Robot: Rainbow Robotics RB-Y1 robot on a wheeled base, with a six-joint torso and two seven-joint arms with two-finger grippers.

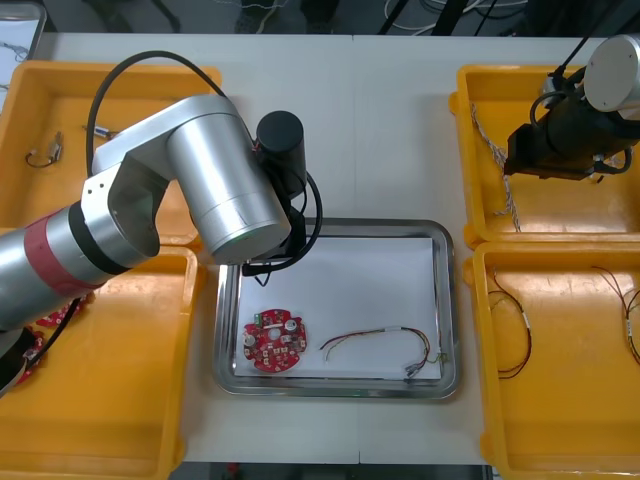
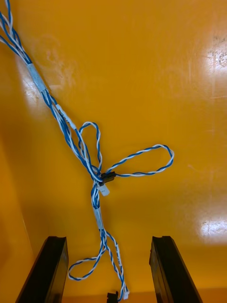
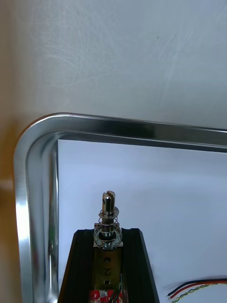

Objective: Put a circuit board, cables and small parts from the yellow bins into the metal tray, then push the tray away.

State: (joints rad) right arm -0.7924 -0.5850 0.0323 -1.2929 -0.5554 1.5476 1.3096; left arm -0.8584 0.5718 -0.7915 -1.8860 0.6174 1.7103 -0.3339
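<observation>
Light desk (image 1: 380, 130) carries four yellow bins (image 1: 110, 400), two at each side, with the tray (image 1: 448, 300) between them, white inside. Left arm (image 1: 200, 170) reaches over the tray's far left corner. Right arm (image 1: 615, 70) hangs over the far right bin (image 1: 570, 215).

In the tray's near half lie a red board (image 1: 275, 343) toward the left and a red-yellow cable (image 1: 372, 334) to its right, apart from it. Spare boards (image 1: 55, 318) sit in the near left bin, partly under the left arm, and thin cables (image 1: 520, 340) in the near right bin.

A blue-white cable (image 2: 71, 132) lies looped on the far right bin's floor. Right jaws hang released above it, with the fingers (image 2: 47, 270) either side of the cable's end and clear of it.

Left jaws are clenched on a small metal part (image 3: 109, 220). Its tip pokes past the fingertips over the white inside, just beside the tray's corner. Whether it touches the tray I cannot tell. A loose part (image 1: 45, 152) lies in the far left bin.
</observation>
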